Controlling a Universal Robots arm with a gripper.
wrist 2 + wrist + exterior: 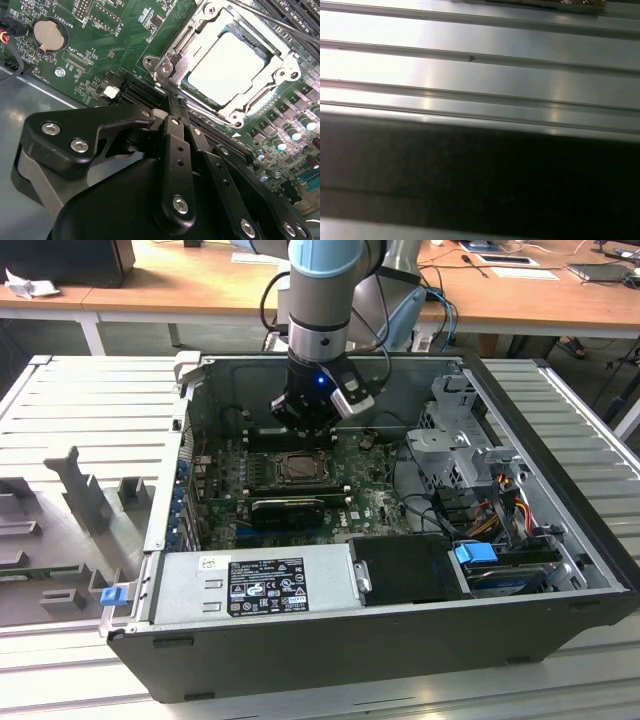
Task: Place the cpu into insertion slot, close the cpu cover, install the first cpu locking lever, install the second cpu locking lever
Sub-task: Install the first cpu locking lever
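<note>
**Second wrist view: cover down over seated chip, levers pending**

Second wrist view showing the cpu [227,62] already lying flat in the insertion slot [187,82], with the cpu cover [182,47] lowered around it, framing the pale chip through its cut-out. Judging the step in hand as the first locking lever; calling for a fine push on a thin lever, pressed down and hooked under its catch. Hanging just beside the socket, over the green motherboard [115,45], the gripper [172,107]: fingers pressed together, pinching nothing, seemingly touching nothing. Sitting low inside the open computer case [560,570] in the exterior view.
</note>
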